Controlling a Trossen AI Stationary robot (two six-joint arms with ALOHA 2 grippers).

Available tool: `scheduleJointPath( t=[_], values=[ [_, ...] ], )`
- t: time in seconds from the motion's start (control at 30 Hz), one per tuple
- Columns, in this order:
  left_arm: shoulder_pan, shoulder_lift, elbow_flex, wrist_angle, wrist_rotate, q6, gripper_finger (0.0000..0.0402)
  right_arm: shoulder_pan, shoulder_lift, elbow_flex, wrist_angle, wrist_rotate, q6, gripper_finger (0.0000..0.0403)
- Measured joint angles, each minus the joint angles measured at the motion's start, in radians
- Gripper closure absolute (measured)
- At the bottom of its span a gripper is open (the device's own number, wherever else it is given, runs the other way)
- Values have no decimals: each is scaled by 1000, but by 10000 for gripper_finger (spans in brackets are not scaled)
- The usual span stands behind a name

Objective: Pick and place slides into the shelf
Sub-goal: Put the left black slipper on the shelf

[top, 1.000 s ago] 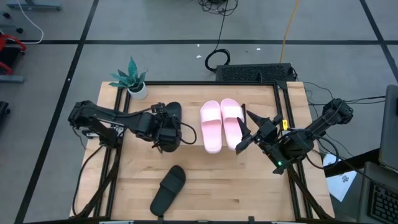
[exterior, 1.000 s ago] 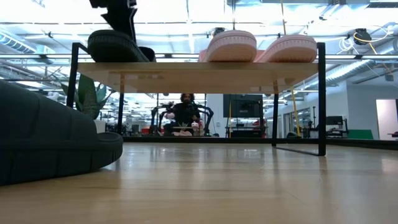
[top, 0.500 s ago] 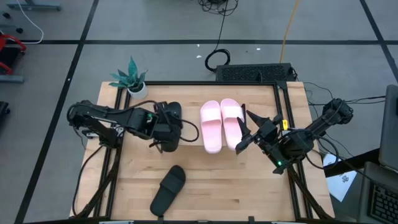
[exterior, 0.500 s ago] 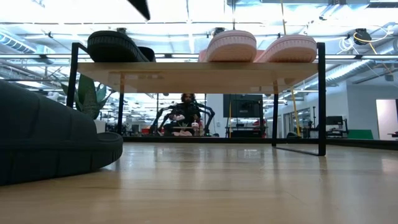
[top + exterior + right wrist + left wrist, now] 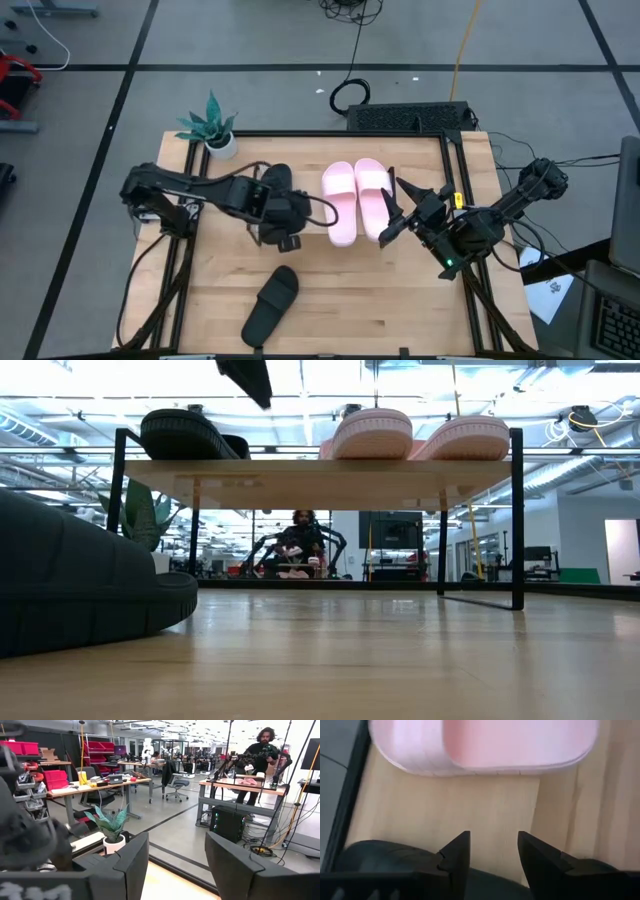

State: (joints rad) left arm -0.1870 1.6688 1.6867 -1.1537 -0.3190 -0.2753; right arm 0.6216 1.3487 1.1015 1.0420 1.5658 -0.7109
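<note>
Now, your left gripper (image 5: 289, 237) at frame centre-left, over shelf (image 5: 305, 215), fingers (image 5: 456, 854) parted, holding nothing. One black slide (image 5: 277, 185) on shelf beside it; pink pair (image 5: 354, 200) on shelf at centre. Second black slide (image 5: 270, 304) on surface (image 5: 370, 300), lower centre. Your right gripper (image 5: 392, 218) just right of pink pair, fingers (image 5: 131, 857) spread, empty. Potted plant (image 5: 213, 127) at surface's upper left corner.

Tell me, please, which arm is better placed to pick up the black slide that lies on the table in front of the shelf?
The left. Its open end effector hangs empty just behind the lone black slide, over the shelf. The right end effector, also open, waits by the pink slides, farther off.
</note>
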Motion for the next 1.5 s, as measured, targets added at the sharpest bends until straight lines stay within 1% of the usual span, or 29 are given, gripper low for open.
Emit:
scheduleJointPath(
  t=[0.3, 0.63, 0.77, 0.9, 1.27, 1.5],
  values=[
    [51, 102, -1, -10, 43, -6, 236, 2, 0, 0, 0, 1, -2, 220],
    [107, 114, -1, -58, -22, -68, 236, 15, 0, 0, 0, 2, -10, 220],
    [125, 114, -3, -102, -23, -78, 236, 15, 0, 0, 0, 3, -10, 220],
    [139, 114, -14, -110, -24, -97, 236, 15, 0, 0, 0, 3, -15, 220],
    [120, 113, -16, -170, -17, -131, 236, 15, 0, 0, 0, 3, -16, 220],
    [106, 114, -1, -161, -4, -136, 236, 13, 0, 0, 0, 3, -16, 220]
  ],
)
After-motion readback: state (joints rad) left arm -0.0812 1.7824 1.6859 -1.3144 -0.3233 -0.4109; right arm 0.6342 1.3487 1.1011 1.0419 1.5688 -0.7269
